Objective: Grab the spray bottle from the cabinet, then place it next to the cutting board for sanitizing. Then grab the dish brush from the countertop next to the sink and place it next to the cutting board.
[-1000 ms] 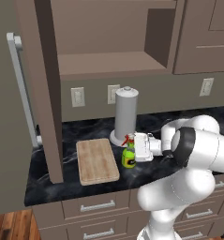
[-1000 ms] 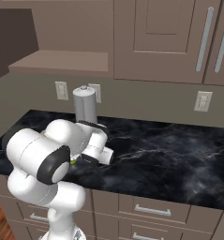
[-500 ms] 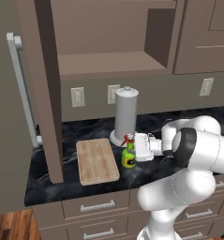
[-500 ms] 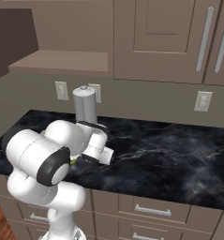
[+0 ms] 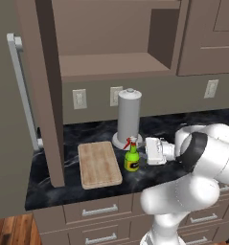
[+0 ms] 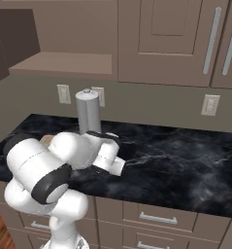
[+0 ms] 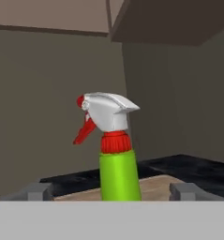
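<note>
In the right base view we find the robot's own white arm covering the pincer and the bottle, and the light wood cutting board (image 6: 47,140) shows as just a pale sliver past the arm's shoulder. In the hand view the small bright green spray bottle (image 7: 114,154) is cut off at its foot, so we cannot see there where it meets the surface, and its label is out of sight.

The left base view gives us what the others lack: the bottle (image 5: 131,156) stands upright on the glossy black marble worktop (image 5: 87,131), in front of the white hand, with the cutting board (image 5: 99,163) lying flat just beyond it on the far side from the pincer (image 5: 143,151). The tall grey paper-towel cylinder (image 5: 128,117) rises close behind the bottle. Beyond the board, further from the pincer, the tall brown wooden cabinet (image 5: 106,48) stands open, its door (image 5: 48,91) swung out, with a long pale grey bar handle (image 5: 24,86).

In the hand view the two dark fingertips (image 7: 36,191) stand wide apart, one on each side of the bottle, with clear space between each tip and the green body. So we read the pincer (image 7: 114,192) as wide and holding nothing. The red-and-white trigger nozzle points away to the left in that view.
</note>
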